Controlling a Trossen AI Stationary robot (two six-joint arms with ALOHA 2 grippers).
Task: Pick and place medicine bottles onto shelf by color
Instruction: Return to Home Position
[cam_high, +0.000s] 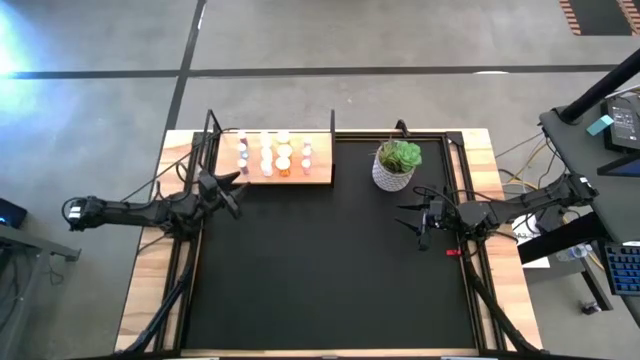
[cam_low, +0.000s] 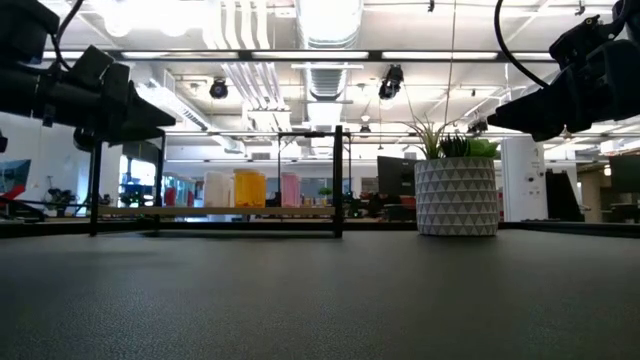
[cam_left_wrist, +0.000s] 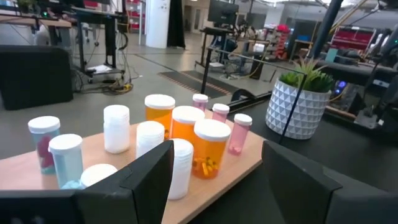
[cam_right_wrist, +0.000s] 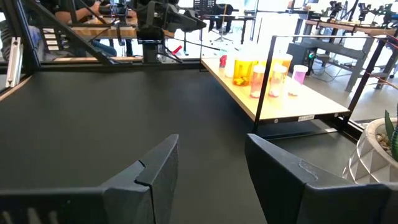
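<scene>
Black mat (cam_high: 330, 270) covers the table (cam_high: 150, 300), bottles (cam_high: 283, 152) stand on the shelf (cam_high: 322, 176) at its far edge, and the left gripper (cam_high: 230, 192) and right gripper (cam_high: 412, 220), both open and empty, should back away slowly, missing the shelf.

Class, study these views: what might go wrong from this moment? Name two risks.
The open left gripper hangs close to the shelf, where bottles stand closely packed; a careless swing might topple several. The open right gripper is near the pot, so a wide swing might tip it.
</scene>
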